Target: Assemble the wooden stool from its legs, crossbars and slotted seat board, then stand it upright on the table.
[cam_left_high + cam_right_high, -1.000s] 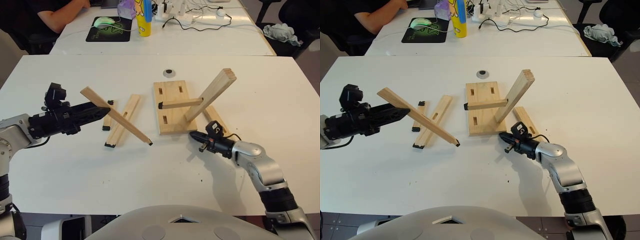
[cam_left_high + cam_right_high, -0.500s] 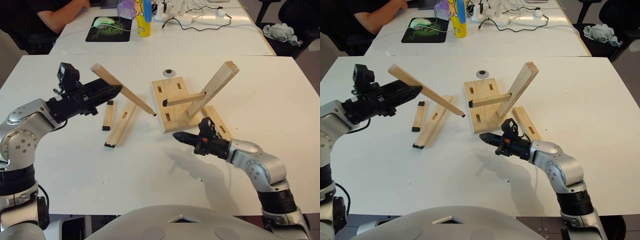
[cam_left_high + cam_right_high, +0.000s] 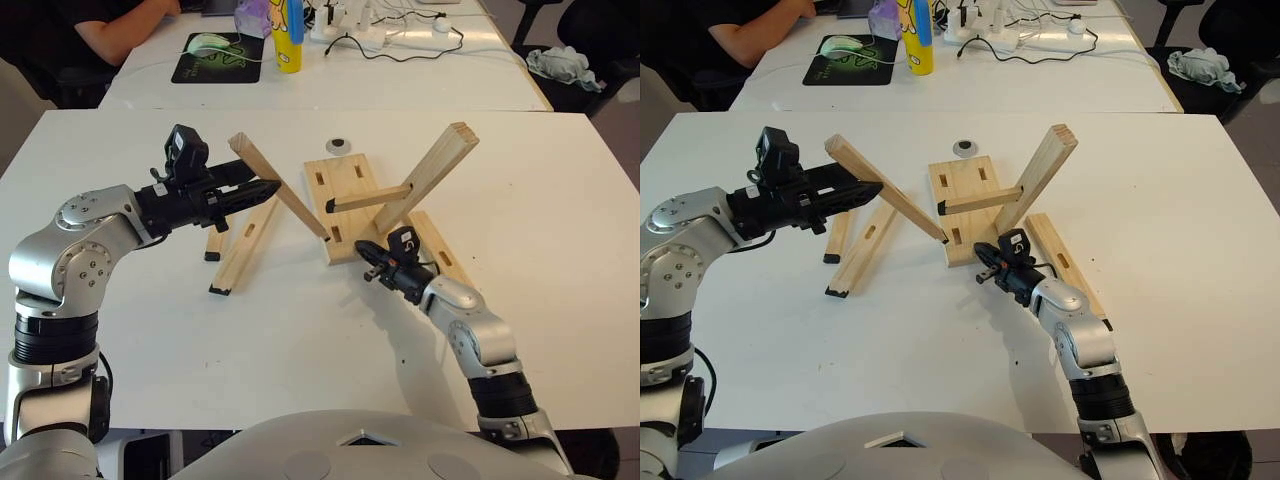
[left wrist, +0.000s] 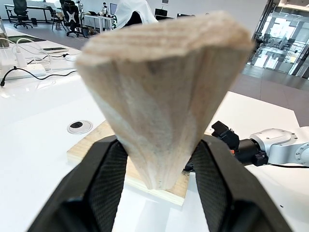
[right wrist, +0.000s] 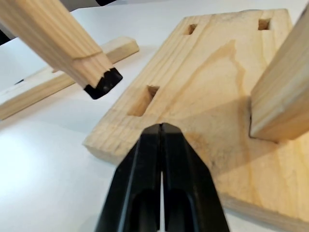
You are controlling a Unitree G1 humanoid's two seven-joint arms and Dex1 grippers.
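Fingertips of the right gripper (image 5: pixel 161 126) are pressed together with nothing between them. They sit low at the near edge of the seat board (image 3: pixel 348 178). The seat board lies flat on the table (image 3: pixel 150 330) with its slots facing up. One tilted leg (image 3: pixel 432 183) already stands in its right side, and a crossbar (image 3: pixel 365 201) sticks out from that leg over the board. A second leg (image 3: pixel 298 208) slants down in the air, with its black tip close to the board's near left slot. The left gripper (image 3: pixel 265 188) is squeezed around the upper part of this leg. A long slotted piece (image 3: pixel 246 238) and a short bar (image 3: pixel 215 230) lie flat left of the board, and another piece (image 3: pixel 1045 238) lies to its right.

I think the wood is hard and light and will not bend. It looks smooth, so the leg could twist in the fingers. Holding it up high keeps the tip free. The board may slide when pushed, so it likely needs pressing down.
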